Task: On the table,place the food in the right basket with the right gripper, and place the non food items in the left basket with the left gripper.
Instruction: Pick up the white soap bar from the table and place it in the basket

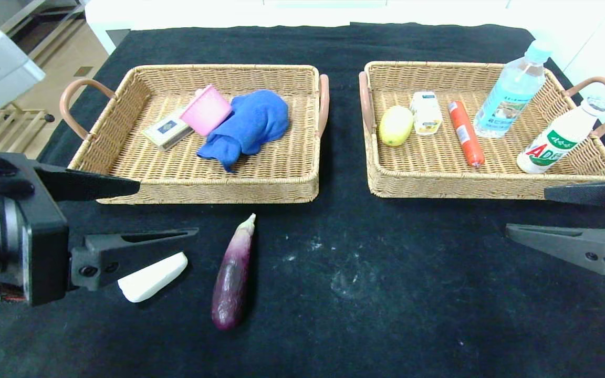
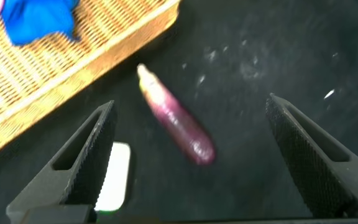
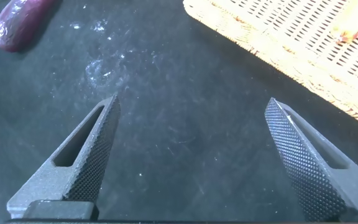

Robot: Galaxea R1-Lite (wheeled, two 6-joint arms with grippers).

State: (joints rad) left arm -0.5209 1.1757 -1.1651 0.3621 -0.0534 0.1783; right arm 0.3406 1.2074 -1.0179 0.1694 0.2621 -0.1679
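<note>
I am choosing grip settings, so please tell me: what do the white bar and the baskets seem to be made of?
White bar: probably soap or a similar solid, matte and opaque white with rounded edges; the look leaves the exact material open.
Left basket and right basket: tan woven wicker or rattan-like strands, the weave visible on walls and floor, with smooth brown loop handles.

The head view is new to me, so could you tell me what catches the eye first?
Two wicker trays: the left basket holds a blue cloth, the right basket food and bottles. In front, a purple aubergine and a white bar lie on the black table, between the open left gripper and right gripper.
</note>
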